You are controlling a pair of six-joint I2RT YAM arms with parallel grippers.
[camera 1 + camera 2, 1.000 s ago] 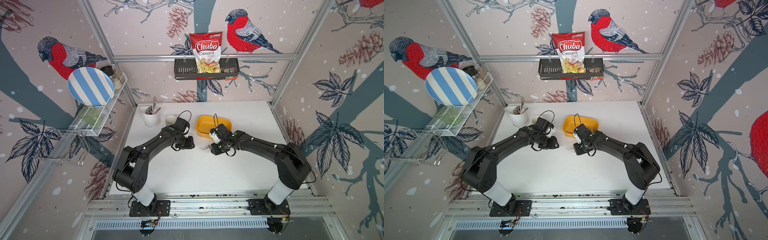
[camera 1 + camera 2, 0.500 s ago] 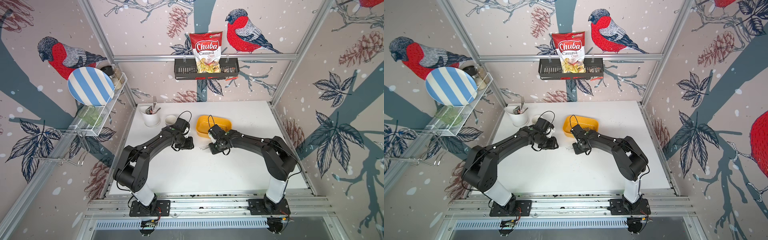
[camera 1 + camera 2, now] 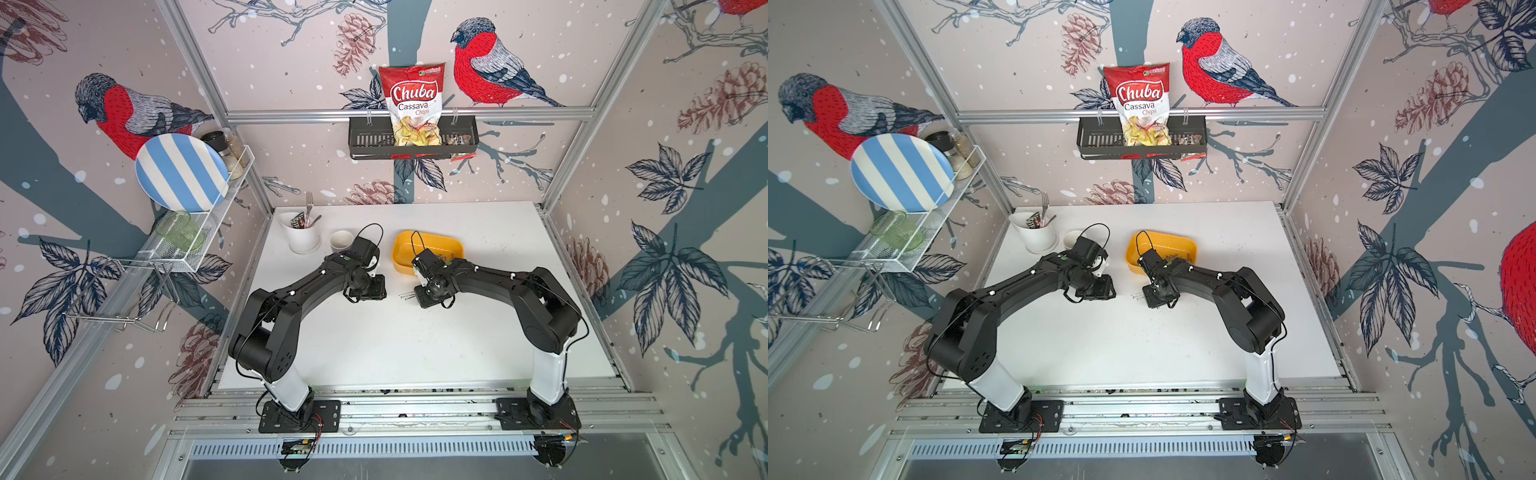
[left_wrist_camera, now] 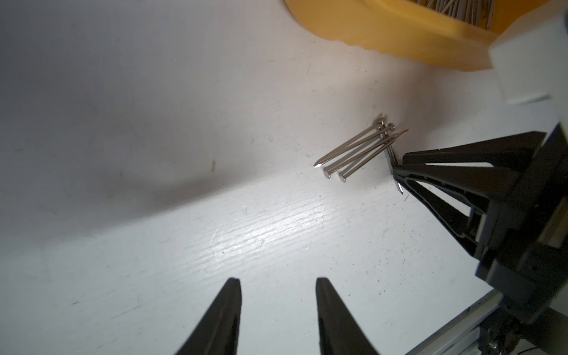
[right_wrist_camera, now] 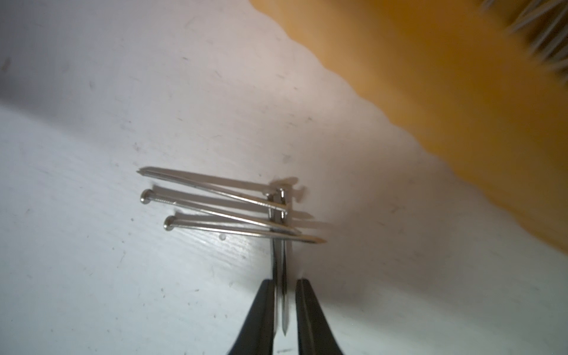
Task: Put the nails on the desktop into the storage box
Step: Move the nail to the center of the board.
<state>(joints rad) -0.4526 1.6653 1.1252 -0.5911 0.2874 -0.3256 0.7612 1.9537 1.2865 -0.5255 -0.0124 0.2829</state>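
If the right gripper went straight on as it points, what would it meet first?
Probably the loose nails lying crosswise on the desktop just ahead of the right gripper, which has its fingers apart around two lengthwise nails. The storage box stands beyond them. Its height over the pile is unclear.

Both top views: bright, even light from above. The desktop (image 3: 415, 345) reads clean white, and shadows on it are faint and soft. You'll see wide-angle bending, with the frame rails (image 3: 407, 113) bowing toward the corners.

Left wrist view: half the desktop lies in grey shade. A glare streak runs along the paint grain, and the storage box (image 4: 384, 30) is soft.

Right wrist view: the nails (image 5: 215, 209) are sharp and glinting and cast short shadows. The storage box there is badly blurred.
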